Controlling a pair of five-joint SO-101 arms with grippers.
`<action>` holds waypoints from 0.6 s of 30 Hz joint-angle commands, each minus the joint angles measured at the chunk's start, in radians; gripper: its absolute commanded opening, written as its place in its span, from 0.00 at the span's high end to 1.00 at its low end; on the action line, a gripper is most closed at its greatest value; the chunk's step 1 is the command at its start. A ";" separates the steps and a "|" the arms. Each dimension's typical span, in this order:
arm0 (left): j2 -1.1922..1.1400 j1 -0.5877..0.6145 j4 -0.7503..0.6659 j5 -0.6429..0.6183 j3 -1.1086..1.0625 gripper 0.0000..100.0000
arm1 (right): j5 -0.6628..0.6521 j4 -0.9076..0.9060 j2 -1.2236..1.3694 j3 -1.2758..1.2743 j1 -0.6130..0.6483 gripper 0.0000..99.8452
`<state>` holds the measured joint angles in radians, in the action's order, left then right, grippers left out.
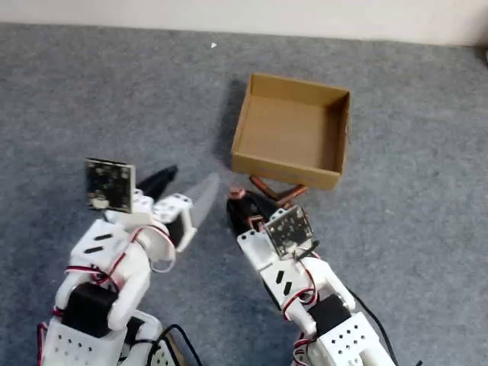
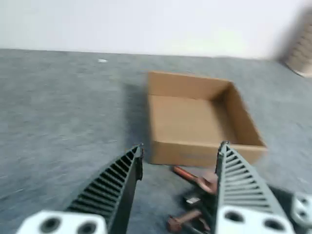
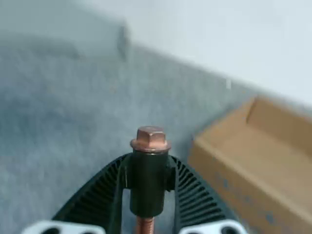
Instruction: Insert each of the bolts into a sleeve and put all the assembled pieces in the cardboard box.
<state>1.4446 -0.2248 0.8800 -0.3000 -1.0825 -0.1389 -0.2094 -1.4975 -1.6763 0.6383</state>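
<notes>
bolts — on table | just before cardboard box

We logged 2 arms w/ white printed shells: left arm at approx 7 o'clock on the table, right arm at 5. Black servo blocks sat btwn shell sections. Thin red & white wires looped at the joints. Bases had rows of small holes. Each wrist bore a square camera board. Left gripper & right gripper had dark ribbed, tapering fingers on white mounts w/ round screw holes.
</notes>
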 commanded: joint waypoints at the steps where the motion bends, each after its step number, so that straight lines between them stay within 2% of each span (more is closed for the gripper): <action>1: 0.012 0.176 0.009 0.002 0.015 0.77 | -0.003 -0.133 -0.012 0.001 -0.065 1.00; 8: 0.012 0.372 0.005 0.002 -0.139 0.90 | -0.002 -0.498 -0.004 0.298 -0.211 1.00; 12: 0.012 0.407 0.003 0.002 -0.246 0.93 | -0.006 -0.544 0.113 0.447 -0.272 1.00; 18: 0.012 0.412 -0.084 0.002 -0.389 0.93 | -0.009 -0.539 0.545 0.756 -0.348 1.00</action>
<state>1.4446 0.1726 0.8723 -0.3000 -1.4170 -0.1389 -0.7495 -1.1462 -1.1162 0.3330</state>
